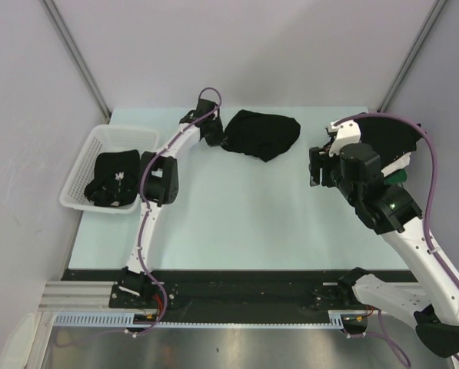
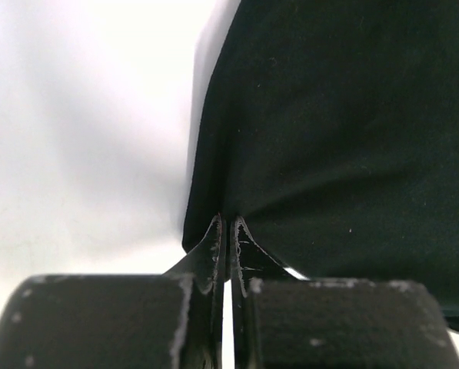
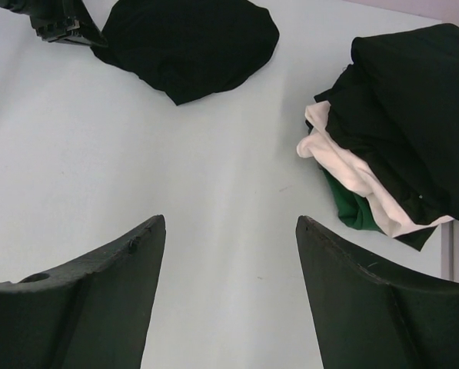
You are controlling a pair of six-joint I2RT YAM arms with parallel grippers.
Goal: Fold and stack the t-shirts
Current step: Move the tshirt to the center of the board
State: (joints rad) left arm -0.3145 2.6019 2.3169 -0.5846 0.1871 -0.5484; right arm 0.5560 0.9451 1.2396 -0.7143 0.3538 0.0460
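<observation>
Matt black cloth t-shirt point(image 1: 261, 134); smooth table point(image 1: 237, 219)

White mesh basket point(image 1: 77, 178) at left edge of counter point(image 1: 244, 223); counter top pale blue-green, plain.

place: robot lab | evidence: grey partition walls point(image 1: 252, 46), slotted mounting rail point(image 1: 237, 323)

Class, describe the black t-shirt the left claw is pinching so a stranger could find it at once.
On the table, look at the far edge, near the middle. A crumpled black t-shirt lies there, the left claw shut on its left edge. Unlike the mixed pile at right and the shirt in the basket, it lies alone.
</observation>
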